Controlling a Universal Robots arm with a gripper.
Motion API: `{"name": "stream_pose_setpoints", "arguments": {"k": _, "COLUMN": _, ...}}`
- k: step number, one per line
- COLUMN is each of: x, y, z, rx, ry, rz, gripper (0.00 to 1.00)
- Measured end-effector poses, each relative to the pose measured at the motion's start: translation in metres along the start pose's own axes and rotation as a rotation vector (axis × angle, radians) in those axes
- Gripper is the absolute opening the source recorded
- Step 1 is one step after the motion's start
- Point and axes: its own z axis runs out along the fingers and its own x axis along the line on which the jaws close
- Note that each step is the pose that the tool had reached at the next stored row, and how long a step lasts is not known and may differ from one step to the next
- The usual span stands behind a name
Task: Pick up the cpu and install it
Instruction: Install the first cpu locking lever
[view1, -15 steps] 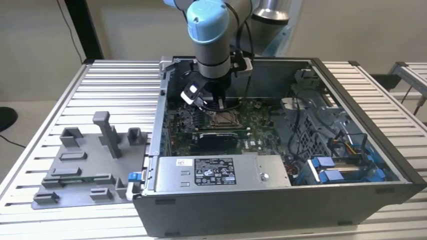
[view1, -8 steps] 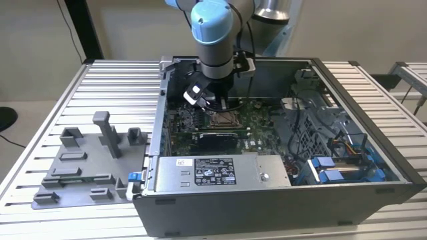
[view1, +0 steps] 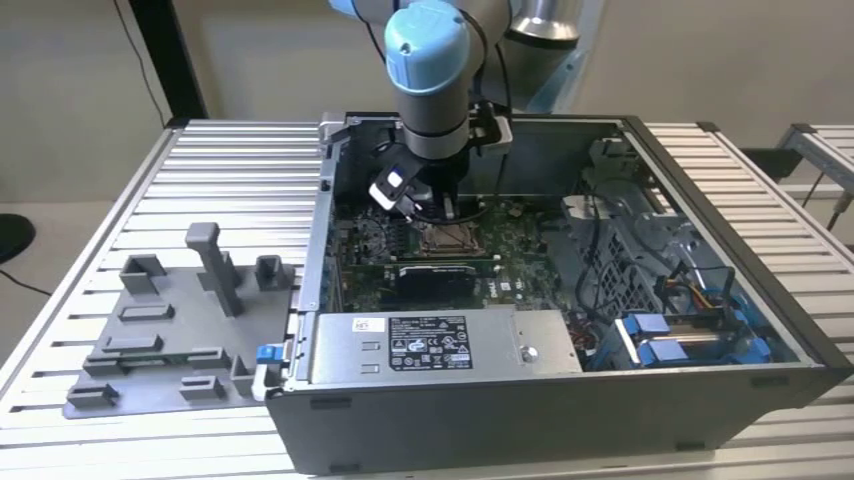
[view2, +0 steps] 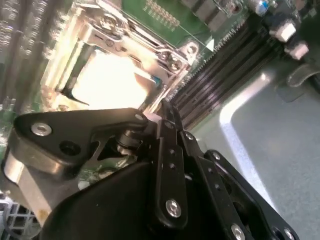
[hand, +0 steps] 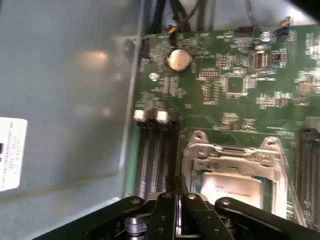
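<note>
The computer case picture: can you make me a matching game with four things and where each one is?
Things:
1. cpu
2. power supply box
3. grey holder tray
4. tool

Places:
A. on the table outside the case, at the exterior view's left
B. lying in the socket's metal frame on the green board
C. along the case's near wall, with a white label on top
D. hanging just beside the socket inside the case

Pairs: 1-B, 2-C, 3-A, 4-D
</note>
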Motion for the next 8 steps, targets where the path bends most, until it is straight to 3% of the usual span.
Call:
{"name": "stream_pose_setpoints", "arguments": {"k": 1, "x": 0.0006, "y": 0.0005, "z": -0.0007, "rx": -0.0009, "ry": 0.006, "rz": 0.001, "gripper": 0.0}}
{"name": "stream_pose_setpoints", "arguments": {"k": 8, "x": 0.0085, "y": 0.0069, "z": -0.0296, "rx": 0.0016, "ry": 0.0056, "rz": 0.002, "gripper": 0.0}}
